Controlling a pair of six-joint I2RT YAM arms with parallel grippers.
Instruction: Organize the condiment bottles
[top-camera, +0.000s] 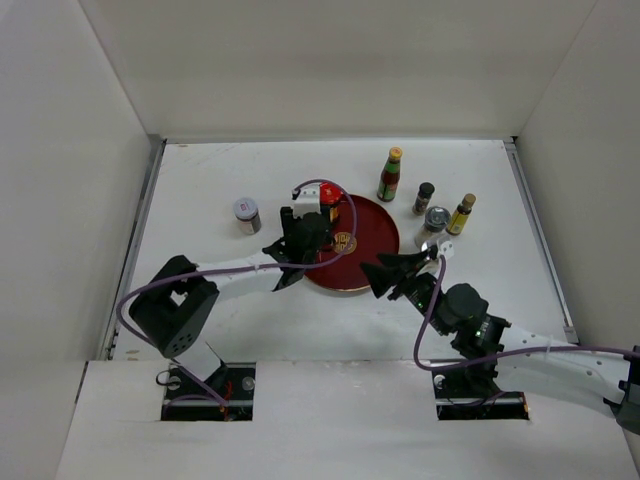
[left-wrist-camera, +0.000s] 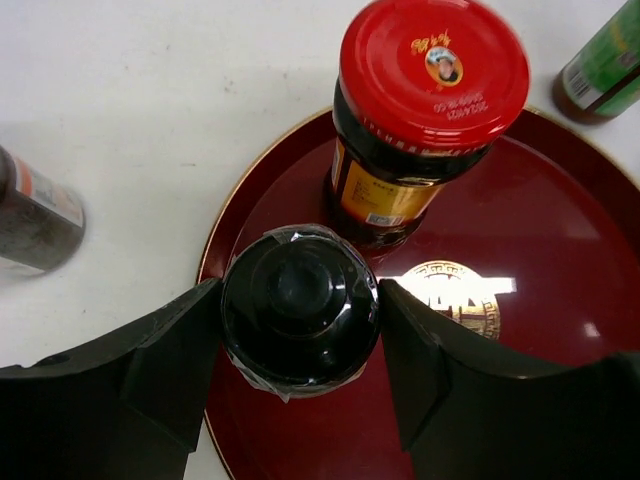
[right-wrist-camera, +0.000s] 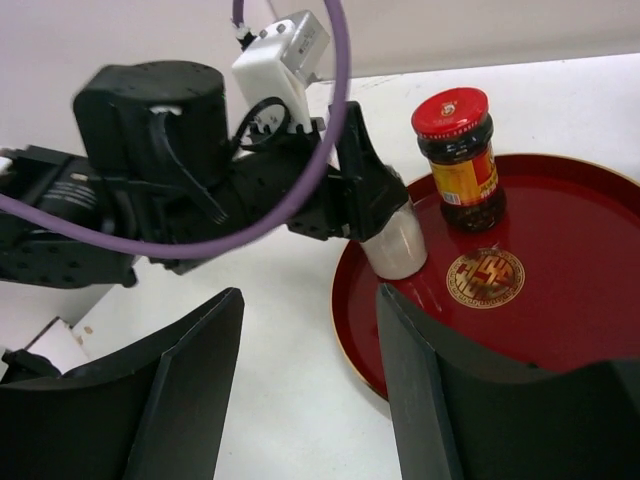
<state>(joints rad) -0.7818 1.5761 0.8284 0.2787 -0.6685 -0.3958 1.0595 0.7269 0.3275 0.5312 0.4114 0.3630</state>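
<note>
Plainly the left gripper (left-wrist-camera: 300, 290) is clamped on the smooth white bottle with a glossy black cap under crinkled film (left-wrist-camera: 300, 310), right at the left rim of the round lacquered red tray (left-wrist-camera: 560, 260) and near the dark glass jar with a red metal lid (left-wrist-camera: 432, 70). Released astride that raised rim, it could topple into the jar. The right gripper (right-wrist-camera: 310, 300) hangs by the tray with jaws apart and nothing between them, and 5 other bottles stand off the tray

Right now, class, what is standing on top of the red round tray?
A red-capped jar and a black-capped bottle, gripped by the left gripper, beside a gold emblem. The tray beneath the bottle is covered, so whether they touch cannot be seen.
</note>
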